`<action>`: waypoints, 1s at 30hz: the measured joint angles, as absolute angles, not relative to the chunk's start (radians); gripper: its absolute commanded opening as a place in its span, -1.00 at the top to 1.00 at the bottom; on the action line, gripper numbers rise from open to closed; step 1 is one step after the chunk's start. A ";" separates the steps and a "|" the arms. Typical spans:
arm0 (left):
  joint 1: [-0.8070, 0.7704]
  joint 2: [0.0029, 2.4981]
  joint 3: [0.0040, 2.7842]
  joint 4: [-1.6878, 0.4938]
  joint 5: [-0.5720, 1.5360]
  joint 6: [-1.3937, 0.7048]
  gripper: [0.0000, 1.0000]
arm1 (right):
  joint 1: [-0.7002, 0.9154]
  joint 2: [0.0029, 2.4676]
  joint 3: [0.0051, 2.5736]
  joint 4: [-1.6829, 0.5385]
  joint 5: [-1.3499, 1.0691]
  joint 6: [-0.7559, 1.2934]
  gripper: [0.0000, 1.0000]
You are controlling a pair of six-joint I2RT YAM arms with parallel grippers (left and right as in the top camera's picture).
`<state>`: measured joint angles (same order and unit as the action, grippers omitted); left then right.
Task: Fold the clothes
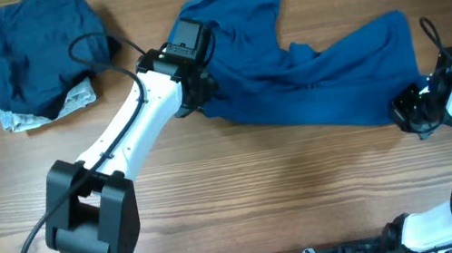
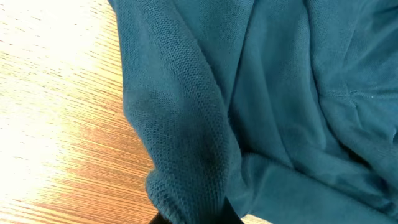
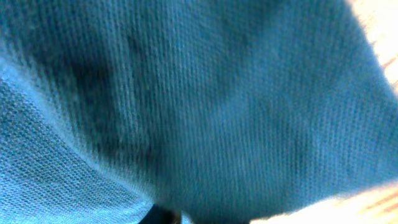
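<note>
The medium-blue shirt point(image 1: 310, 76) lies rumpled, stretched across the wooden table point(image 1: 263, 184).

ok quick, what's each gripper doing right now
left gripper: closed on the blue shirt
right gripper: at the blue shirt's edge, open or closed cannot be told

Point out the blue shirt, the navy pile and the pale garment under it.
blue shirt point(image 1: 319, 74): overhead view, middle of the spread body.
navy pile point(image 1: 33, 48): overhead view, centre of the top garment.
pale garment point(image 1: 81, 97): overhead view, edge showing under the pile.
</note>
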<state>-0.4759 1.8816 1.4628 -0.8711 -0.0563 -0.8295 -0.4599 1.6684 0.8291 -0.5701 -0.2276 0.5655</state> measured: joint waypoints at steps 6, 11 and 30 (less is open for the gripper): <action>-0.476 1.882 1.463 -0.878 -0.056 -0.830 0.89 | -0.459 1.685 0.879 -0.469 -0.244 0.685 0.80; -0.476 1.882 1.463 -0.880 -0.056 -0.830 0.88 | -0.424 1.693 0.893 -0.269 -0.162 0.752 0.19; -0.476 1.882 1.463 -0.912 -0.056 -0.830 0.84 | -0.562 1.703 1.011 -0.537 -0.222 0.607 -0.73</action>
